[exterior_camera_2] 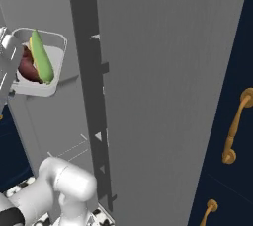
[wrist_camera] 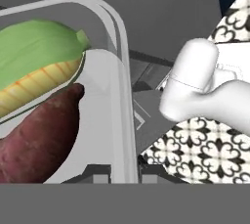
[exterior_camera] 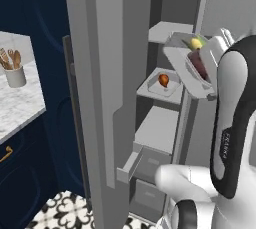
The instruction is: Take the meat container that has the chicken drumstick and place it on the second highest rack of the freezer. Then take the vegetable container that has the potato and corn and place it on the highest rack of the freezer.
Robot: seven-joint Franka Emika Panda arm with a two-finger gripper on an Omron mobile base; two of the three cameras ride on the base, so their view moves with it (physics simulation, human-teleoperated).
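My gripper (wrist_camera: 131,171) is shut on the side wall of the vegetable container (wrist_camera: 119,47), a shallow grey tray. The tray (exterior_camera: 200,85) hangs tilted in front of the open freezer (exterior_camera: 165,123), level with its upper shelf (exterior_camera: 167,32). In it lie the green-husked yellow corn (wrist_camera: 39,69) and, beside it, the dark reddish potato (wrist_camera: 41,140). The right base view has the same tray (exterior_camera_2: 49,89) at the upper left, with the corn (exterior_camera_2: 42,57) over the potato (exterior_camera_2: 27,64). One rack lower, the meat container (exterior_camera: 152,87) rests flat with the chicken drumstick (exterior_camera: 164,79) inside.
The open freezer door (exterior_camera: 107,73) stands left of the shelves, with its dark bar handle (exterior_camera_2: 91,96) on the far side from the arm. The lower drawers are shut. A marble counter (exterior_camera: 17,105) holds a utensil jar (exterior_camera: 15,75). Navy cabinets with brass handles (exterior_camera_2: 234,126) flank the freezer.
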